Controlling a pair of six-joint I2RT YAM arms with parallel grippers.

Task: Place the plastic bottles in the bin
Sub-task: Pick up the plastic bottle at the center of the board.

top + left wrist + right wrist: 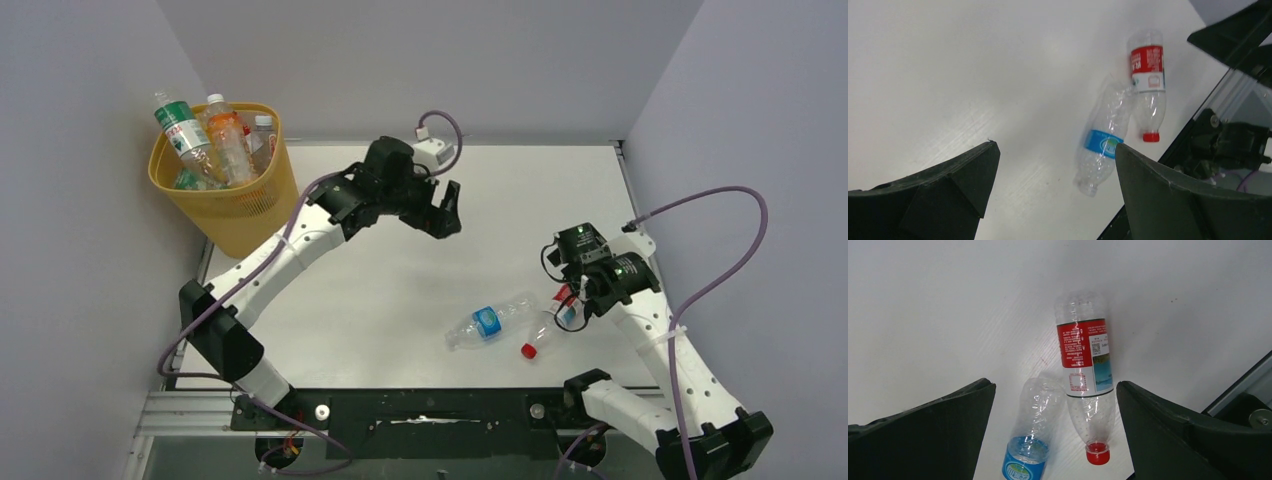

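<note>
The yellow-orange mesh bin (pixel 240 215) stands at the table's far left corner with several bottles (pixel 225 140) sticking out of it. Two clear bottles lie side by side, touching, on the white table at front right. One has a blue label and no cap (pixel 488 322) (pixel 1104 144) (pixel 1029 445). The other has a red label and red cap (pixel 535 340) (pixel 1148 75) (pixel 1084 357). My right gripper (pixel 572 300) (pixel 1055 385) is open and empty, hovering just above the red-label bottle. My left gripper (pixel 445 210) (pixel 1055 147) is open and empty, high over the table's middle.
Grey walls close in the table on the left, back and right. A black and aluminium rail (pixel 420 410) (pixel 1218 125) runs along the near edge, close to the two bottles. Purple cables (pixel 720 230) loop off both arms.
</note>
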